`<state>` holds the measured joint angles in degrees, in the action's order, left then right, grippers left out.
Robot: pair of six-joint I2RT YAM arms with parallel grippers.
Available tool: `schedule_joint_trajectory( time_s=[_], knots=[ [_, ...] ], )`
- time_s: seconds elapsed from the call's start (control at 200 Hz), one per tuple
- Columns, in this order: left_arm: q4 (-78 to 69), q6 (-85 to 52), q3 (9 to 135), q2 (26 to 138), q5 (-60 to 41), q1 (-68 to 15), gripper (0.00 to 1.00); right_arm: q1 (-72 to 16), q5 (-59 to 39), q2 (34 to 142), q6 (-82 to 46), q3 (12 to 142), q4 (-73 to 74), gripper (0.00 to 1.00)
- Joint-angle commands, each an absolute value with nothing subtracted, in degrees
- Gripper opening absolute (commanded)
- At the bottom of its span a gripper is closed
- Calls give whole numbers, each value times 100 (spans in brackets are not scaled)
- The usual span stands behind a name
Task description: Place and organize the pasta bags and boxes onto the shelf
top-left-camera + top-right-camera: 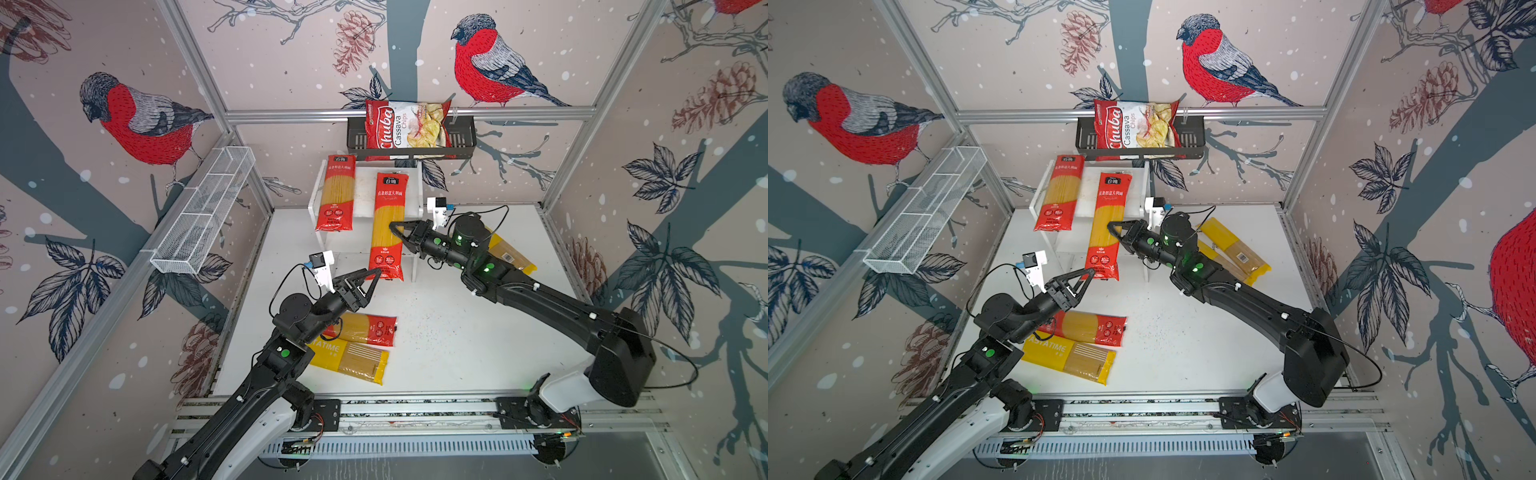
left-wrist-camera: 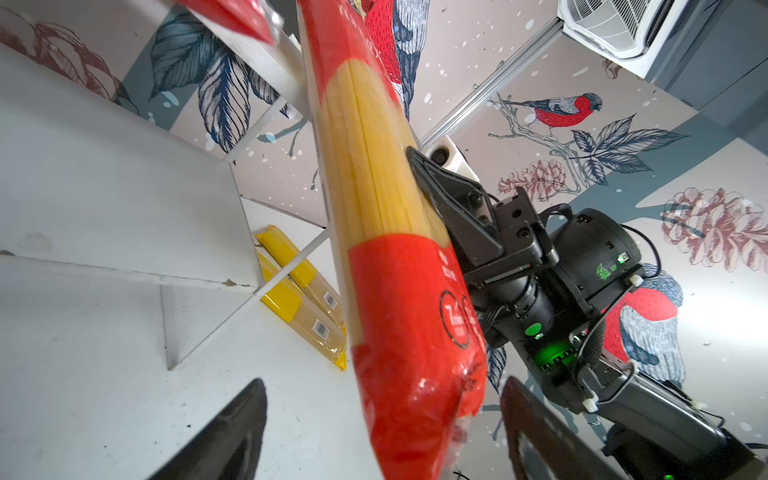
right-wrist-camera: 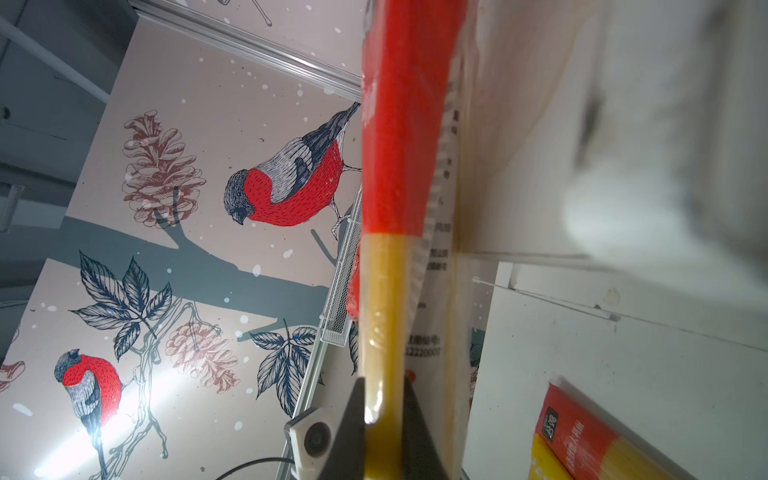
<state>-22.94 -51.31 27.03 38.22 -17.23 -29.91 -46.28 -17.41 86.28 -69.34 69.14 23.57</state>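
Top views: one red-ended clear-middled spaghetti packet [image 1: 335,193] on white two-tier shelf [image 1: 365,187]; second packet [image 1: 384,241] leaning, pinched by right gripper [image 1: 392,226]; left gripper [image 1: 371,279] spread, empty; four more packets [image 1: 370,329] unshelved.

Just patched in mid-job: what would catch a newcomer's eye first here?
A red-ended spaghetti packet slants off the front of the white shelf, pinched at its edge by the right gripper, while the left gripper gapes open at its lower end. Behind, a red Cassava Chips bag sits in the black wall basket.
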Motion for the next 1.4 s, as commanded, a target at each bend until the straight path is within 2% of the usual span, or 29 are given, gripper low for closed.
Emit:
schedule_joint_trajectory(
  time_s=[0.0,0.155,0.295,0.47,0.745,1.146,1.391],
  knots=[
    [-3265,-5498,2663,3985,-2029,-2989,81,-4672,-1635,8682,-7092,7031,3282,0],
    [-3566,-5584,2624,4213,-2063,-3025,73,-4711,-1676,8779,-7101,7086,3286,0],
    [-3901,-5707,2610,4406,-2040,-3059,64,-4727,-1749,8855,-7094,7130,3231,5],
    [-4161,-5813,2643,4527,-1979,-3071,51,-4731,-1797,8862,-7024,7084,3095,14],
    [-4305,-5966,2685,4568,-1609,-3087,38,-4750,-1934,8727,-6712,6906,2848,34],
    [-3448,-5592,3354,4664,-1183,-3067,32,-4809,-1993,8255,-6335,6314,2725,47],
    [-3602,-5634,3489,4924,-1051,-2988,29,-4989,-2145,8216,-6277,6201,2751,47]
  ],
)
